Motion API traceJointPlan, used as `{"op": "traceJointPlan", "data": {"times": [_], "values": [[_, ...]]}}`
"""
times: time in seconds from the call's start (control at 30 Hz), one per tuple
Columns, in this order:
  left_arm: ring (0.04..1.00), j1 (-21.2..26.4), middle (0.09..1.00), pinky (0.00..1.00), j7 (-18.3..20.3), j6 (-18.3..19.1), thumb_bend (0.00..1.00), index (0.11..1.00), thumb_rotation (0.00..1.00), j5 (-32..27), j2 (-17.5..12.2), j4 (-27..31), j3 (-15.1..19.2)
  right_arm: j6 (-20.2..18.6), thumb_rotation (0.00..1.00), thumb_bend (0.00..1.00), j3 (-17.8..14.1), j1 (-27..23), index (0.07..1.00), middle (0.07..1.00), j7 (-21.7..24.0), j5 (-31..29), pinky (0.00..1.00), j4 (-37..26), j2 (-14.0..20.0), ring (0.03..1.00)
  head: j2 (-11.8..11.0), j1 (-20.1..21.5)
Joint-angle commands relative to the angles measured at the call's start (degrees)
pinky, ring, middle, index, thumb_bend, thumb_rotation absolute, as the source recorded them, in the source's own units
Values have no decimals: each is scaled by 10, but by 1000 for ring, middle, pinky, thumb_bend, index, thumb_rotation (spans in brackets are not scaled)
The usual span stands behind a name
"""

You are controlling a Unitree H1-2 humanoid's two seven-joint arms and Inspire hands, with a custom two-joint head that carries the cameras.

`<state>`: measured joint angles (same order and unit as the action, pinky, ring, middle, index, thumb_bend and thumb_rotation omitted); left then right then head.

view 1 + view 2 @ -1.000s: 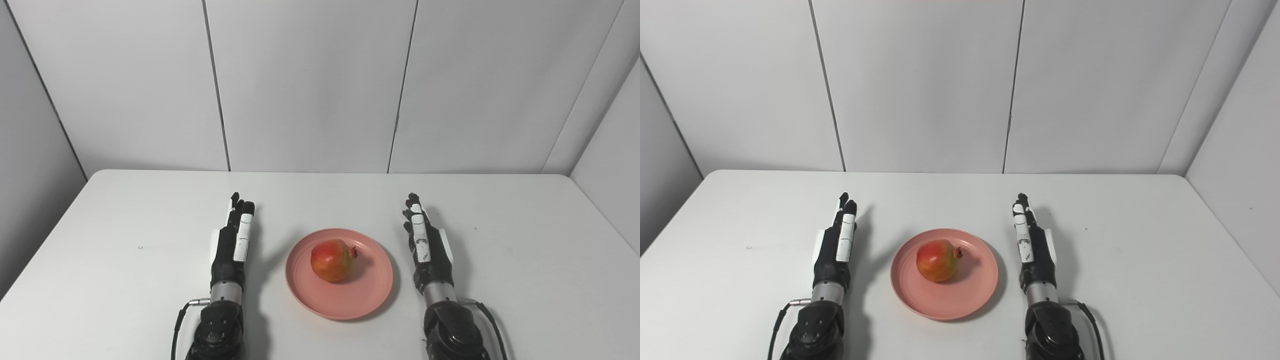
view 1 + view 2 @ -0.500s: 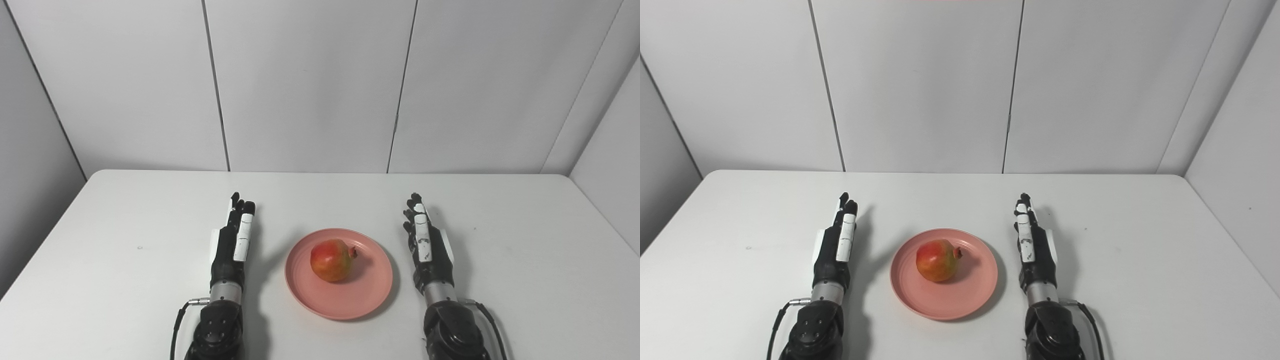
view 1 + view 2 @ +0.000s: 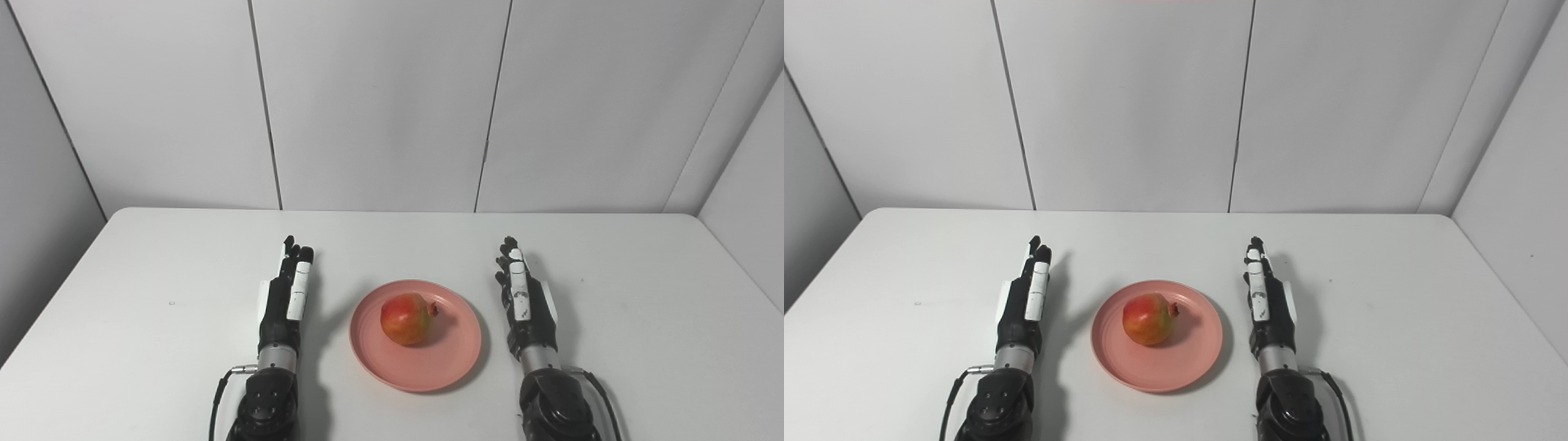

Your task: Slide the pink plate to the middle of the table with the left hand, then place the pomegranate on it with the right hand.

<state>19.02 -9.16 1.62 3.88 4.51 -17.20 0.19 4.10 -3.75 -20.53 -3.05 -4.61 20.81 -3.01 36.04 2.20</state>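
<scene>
- I see the plate (image 3: 415,335) sitting mid-bench (image 3: 122,343) with the pomegranate (image 3: 407,318) resting on it, a little left of the plate's centre, its crown pointing right.
- My left hand (image 3: 283,300) lies flat beside the plate on its left, fingers (image 3: 299,285) released and stretched forward, grasping nothing and clear of the rim.
- My right hand (image 3: 525,303) mirrors it on the plate's right, fingers (image 3: 517,285) likewise released and straight, grasping nothing and apart from the rim.
- By my reading both steps are done: plate in the middle, fruit on the plate.
- What could go wrong now: the fruit is round and, I judge, free to roll; a knock to the plate could send it over the shallow rim.
- The likeliest cause is a careless withdrawal: either wrist swinging inward as I pull the arms back could clip the plate's edge, since both hands lie near it.
- A cable loops out by each wrist at the bottom edge; I cannot tell whether either would drag on the bench as the arms retreat.
- Against the frame a second ago, plate and fruit lie where they were and the left hand is unchanged.
- The right hand alone differs, and only slightly: it has straightened a touch, fingers pointing more squarely up the bench.
- The camera has not shifted between frames.
</scene>
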Motion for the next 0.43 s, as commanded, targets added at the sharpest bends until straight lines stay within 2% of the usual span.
{"op": "traceJointPlan", "data": {"times": [0.0, 0.4], "values": [[1000, 9, 1000, 1000, 13, 7, 871, 1000, 1000, 0, 0, 12, -7, 22, 1000, 858, -3, -2, 958, 974, -6, 2, 1000, -2, -3, 992, -1, -1], [1000, 10, 1000, 1000, 11, 3, 886, 1000, 1000, 4, -1, 9, -11, 25, 1000, 843, -4, 0, 952, 968, -7, 8, 1000, -3, -1, 984, -1, -1]]}}
